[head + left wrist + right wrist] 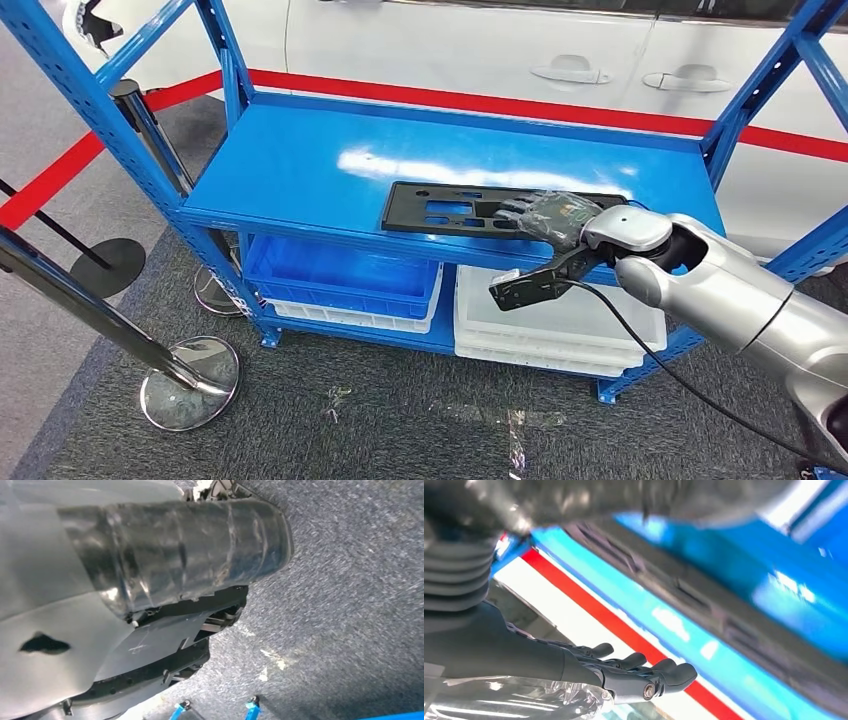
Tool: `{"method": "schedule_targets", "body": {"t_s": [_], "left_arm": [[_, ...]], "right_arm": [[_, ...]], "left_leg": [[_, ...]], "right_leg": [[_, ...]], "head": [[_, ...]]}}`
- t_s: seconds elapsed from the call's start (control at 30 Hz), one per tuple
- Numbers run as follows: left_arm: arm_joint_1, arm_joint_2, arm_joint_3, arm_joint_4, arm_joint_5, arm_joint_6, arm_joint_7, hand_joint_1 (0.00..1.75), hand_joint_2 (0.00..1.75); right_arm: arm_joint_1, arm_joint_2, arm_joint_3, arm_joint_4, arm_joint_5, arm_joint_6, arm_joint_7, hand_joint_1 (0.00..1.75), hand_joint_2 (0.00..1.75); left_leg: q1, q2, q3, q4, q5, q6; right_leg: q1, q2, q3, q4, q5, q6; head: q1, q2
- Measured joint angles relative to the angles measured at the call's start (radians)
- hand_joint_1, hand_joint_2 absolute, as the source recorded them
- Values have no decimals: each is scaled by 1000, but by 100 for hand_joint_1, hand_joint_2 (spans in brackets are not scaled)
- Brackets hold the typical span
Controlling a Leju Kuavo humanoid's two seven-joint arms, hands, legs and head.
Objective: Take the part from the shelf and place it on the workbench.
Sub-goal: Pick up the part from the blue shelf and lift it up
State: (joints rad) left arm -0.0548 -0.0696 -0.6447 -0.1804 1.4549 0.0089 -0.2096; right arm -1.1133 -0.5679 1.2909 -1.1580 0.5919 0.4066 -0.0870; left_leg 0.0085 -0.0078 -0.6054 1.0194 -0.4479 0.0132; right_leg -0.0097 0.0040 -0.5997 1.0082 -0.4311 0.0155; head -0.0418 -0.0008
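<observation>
A flat black part point(450, 208) with several cut-outs lies near the front edge of the blue shelf's point(300, 165) top board. My right hand point(555, 218) reaches in from the right and lies over the part's right end, fingers stretched out along it. In the right wrist view the dark fingers point(644, 667) are straight and apart, and the part point(704, 610) runs past them as a long dark strip with a gap between. In the left wrist view my left hand point(175, 550) hangs above the carpet, and its fingers are hidden.
Under the top board stand a blue bin point(340, 275) and white bins point(560, 320). Blue uprights point(780, 70) frame the shelf's corners. Chrome-footed stanchions point(190, 380) stand at the left. A white car point(600, 50) is behind the shelf. A black cable point(680, 385) hangs from my right wrist.
</observation>
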Motion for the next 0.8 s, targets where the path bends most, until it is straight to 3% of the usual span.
{"method": "schedule_targets", "body": {"t_s": [0.3, 0.43, 0.8], "left_arm": [[0, 10, -1, 0, -26, -31, 16, 0, 0], [-3, 20, -17, 0, -71, -55, 47, 0, 0], [-46, 103, -146, 0, -259, -169, 230, 0, 0]], "right_arm": [[-41, 65, -43, 92, 25, -50, -27, 0, 175], [-54, 84, -54, 131, 55, -73, -31, 0, 0], [-80, 186, -73, 391, 190, -134, -60, 0, 0]], "left_leg": [[0, -1, 0, 0, 0, 0], [0, -1, 0, 0, 0, 0], [0, -2, 0, 0, 1, 0]], "right_leg": [[0, -1, 0, 0, 0, 0], [0, -1, 0, 0, 0, 0], [0, -1, 0, 0, 0, 0]], "head": [[0, 0], [0, 0], [0, 0]]}}
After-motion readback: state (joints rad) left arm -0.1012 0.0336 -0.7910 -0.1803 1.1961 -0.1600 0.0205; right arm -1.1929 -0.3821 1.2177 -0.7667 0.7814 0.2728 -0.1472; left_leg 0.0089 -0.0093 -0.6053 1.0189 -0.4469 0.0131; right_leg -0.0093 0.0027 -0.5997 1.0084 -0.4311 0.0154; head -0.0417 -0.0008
